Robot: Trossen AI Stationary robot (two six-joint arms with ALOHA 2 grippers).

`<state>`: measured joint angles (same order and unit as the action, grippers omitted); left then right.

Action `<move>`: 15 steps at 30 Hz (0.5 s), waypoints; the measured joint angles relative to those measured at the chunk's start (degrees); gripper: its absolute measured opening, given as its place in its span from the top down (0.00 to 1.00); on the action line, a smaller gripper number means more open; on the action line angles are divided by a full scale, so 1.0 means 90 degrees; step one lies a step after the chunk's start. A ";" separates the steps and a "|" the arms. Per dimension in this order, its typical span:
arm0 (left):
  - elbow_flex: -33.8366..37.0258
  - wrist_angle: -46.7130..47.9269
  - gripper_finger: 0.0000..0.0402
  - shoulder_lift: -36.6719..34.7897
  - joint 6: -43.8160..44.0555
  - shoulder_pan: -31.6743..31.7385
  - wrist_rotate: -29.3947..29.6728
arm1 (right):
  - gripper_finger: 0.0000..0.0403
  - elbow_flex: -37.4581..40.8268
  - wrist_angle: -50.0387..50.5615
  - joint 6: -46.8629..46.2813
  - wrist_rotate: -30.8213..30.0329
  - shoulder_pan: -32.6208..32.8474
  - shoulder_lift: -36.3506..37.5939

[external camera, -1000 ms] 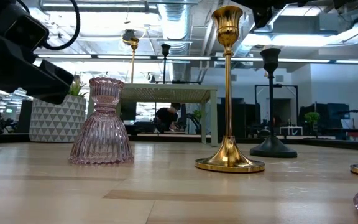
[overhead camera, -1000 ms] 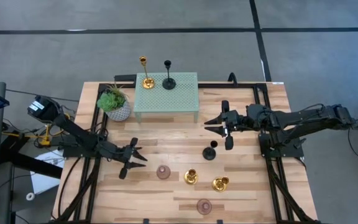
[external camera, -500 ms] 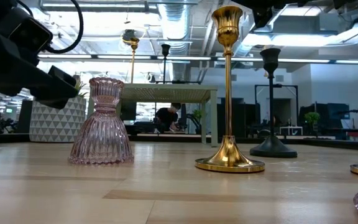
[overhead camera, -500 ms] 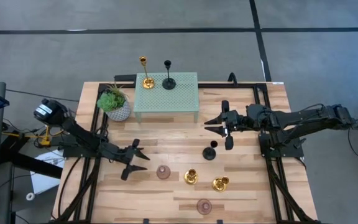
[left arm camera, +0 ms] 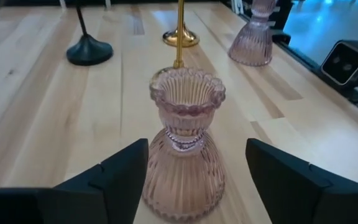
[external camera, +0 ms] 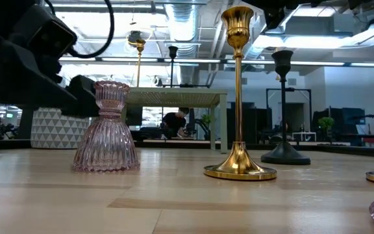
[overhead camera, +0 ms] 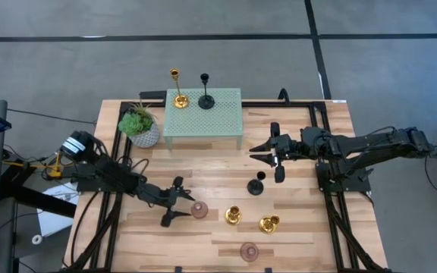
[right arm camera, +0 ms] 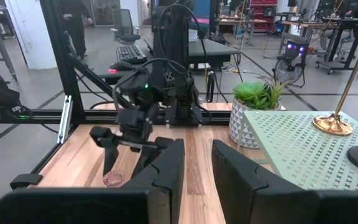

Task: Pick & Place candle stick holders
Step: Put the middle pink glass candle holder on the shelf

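- Pink candle holder (left arm camera: 184, 149) sits upright between my left gripper's (left arm camera: 194, 177) fingers (left arm camera: 122, 177); its long axis is vertical and the scalloped cup faces up.
- I see the left jaws spread wide, one finger on each side of the flared base, with a gap showing on both sides, so nothing is gripped.
- From above, my left gripper (overhead camera: 178, 203) is just beside that pink candle holder (overhead camera: 199, 210) on the wooden table (overhead camera: 203, 163).
- Beyond it stand two gold candlesticks (overhead camera: 233, 216) (overhead camera: 268, 224), a black candlestick (overhead camera: 256, 184) and a second pink holder (overhead camera: 249, 251), all upright on their round bases.
- My right gripper (overhead camera: 258, 148) hovers near the black candlestick, well apart from the left arm; its fingers (right arm camera: 166, 168) stand slightly apart and hold nothing.
- On the green perforated stand (overhead camera: 203, 120) at the far side, a tall gold candlestick (overhead camera: 178, 89) and a black one (overhead camera: 205, 92) stand vertical.
- The potted plant (overhead camera: 139, 126) sits just beside that stand.
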<state>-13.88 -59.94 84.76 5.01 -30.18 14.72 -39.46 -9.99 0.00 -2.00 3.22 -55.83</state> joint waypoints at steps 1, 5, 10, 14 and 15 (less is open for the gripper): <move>-0.0059 -0.0001 0.32 0.0096 -0.0001 0.0001 0.0000 | 0.81 0.0000 0.0006 -0.0001 0.0000 0.0001 0.0000; -0.0272 -0.0012 0.30 0.0335 -0.0003 0.0000 0.0002 | 0.81 0.0000 0.0011 -0.0001 0.0000 0.0000 0.0000; -0.0387 -0.0017 0.27 0.0347 -0.0004 0.0053 0.0010 | 0.81 0.0000 0.0011 -0.0001 0.0000 0.0000 0.0000; -0.0387 -0.0019 0.26 0.0334 0.0027 0.0180 0.0023 | 0.81 0.0000 0.0014 -0.0001 0.0000 0.0002 0.0000; -0.0387 -0.0022 0.26 0.0334 0.0073 0.0209 0.0024 | 0.81 0.0000 0.0014 -0.0001 0.0000 0.0000 0.0000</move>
<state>-17.37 -60.14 87.77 5.66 -28.30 14.94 -39.46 -9.87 -0.01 -2.00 3.22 -55.83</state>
